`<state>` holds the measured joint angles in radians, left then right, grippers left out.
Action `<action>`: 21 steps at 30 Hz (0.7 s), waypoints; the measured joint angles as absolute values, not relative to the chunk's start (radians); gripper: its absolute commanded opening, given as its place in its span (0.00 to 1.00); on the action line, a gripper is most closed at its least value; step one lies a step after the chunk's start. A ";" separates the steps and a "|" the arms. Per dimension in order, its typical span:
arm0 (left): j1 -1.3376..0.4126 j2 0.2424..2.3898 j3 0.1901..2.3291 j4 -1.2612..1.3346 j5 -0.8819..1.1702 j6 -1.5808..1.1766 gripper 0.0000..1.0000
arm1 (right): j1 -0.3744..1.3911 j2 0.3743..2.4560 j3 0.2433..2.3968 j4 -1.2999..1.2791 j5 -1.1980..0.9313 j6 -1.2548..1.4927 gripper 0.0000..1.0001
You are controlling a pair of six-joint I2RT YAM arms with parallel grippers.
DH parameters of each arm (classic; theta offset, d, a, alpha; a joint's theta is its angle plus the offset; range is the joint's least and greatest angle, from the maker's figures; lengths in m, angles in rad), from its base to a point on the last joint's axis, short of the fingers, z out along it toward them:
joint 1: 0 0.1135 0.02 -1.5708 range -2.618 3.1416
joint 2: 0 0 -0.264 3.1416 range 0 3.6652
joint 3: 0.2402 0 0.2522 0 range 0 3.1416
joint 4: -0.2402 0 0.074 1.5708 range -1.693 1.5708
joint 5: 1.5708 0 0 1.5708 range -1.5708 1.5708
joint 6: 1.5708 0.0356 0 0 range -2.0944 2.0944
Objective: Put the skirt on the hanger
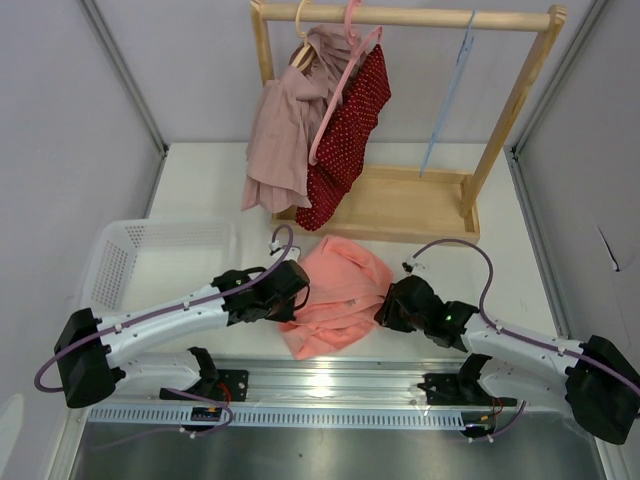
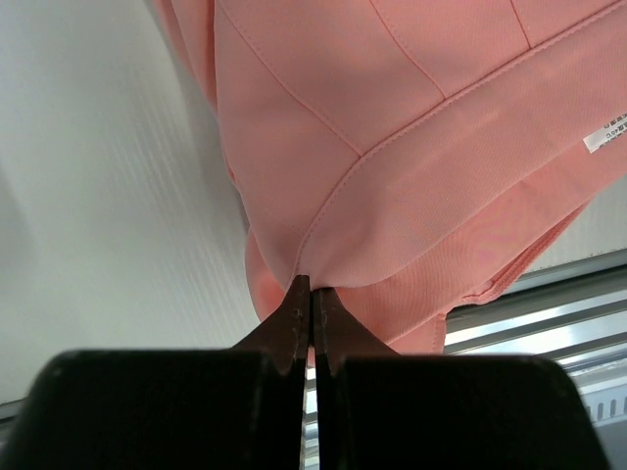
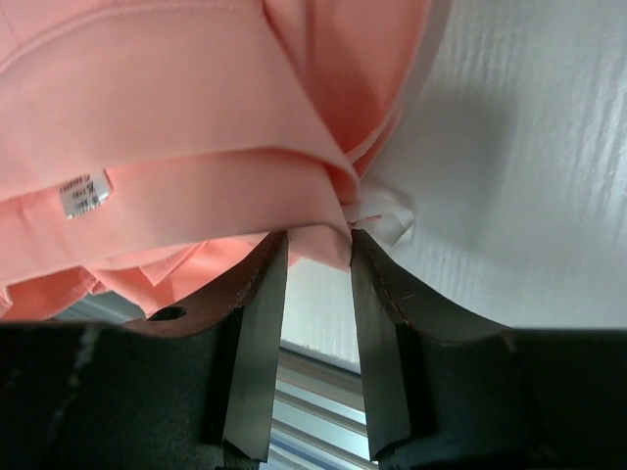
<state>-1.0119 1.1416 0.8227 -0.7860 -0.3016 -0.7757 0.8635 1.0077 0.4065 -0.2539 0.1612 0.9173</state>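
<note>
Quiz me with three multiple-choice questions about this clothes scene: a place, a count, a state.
1. Where is the blue hanger? A in the basket; B on the wooden rail; C on the table.
2. How many garments hang on the rail? A two; B four; C none.
3. The left gripper is: A wide open; B shut on the skirt; C out of view.
Answers: B, it hangs right of the clothes; A, one mauve garment, one red dotted garment; B, it pinches the fabric edge.
</note>
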 measured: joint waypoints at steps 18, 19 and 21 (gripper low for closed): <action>-1.012 1.142 0.830 -0.793 -0.302 -0.754 0.00 | 0.813 1.024 0.349 -0.165 0.159 0.922 0.28; -1.012 1.142 0.834 -0.797 -0.302 -0.751 0.00 | 0.815 1.027 0.348 -0.154 0.157 0.921 0.25; -1.012 1.142 0.847 -0.802 -0.302 -0.749 0.00 | 0.816 1.023 0.349 -0.144 0.155 0.918 0.07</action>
<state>-1.0119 1.1423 0.8467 -0.8017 -0.3019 -0.7486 0.8162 1.0233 0.3489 -0.1436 0.1555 0.9180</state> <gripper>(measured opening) 0.007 0.198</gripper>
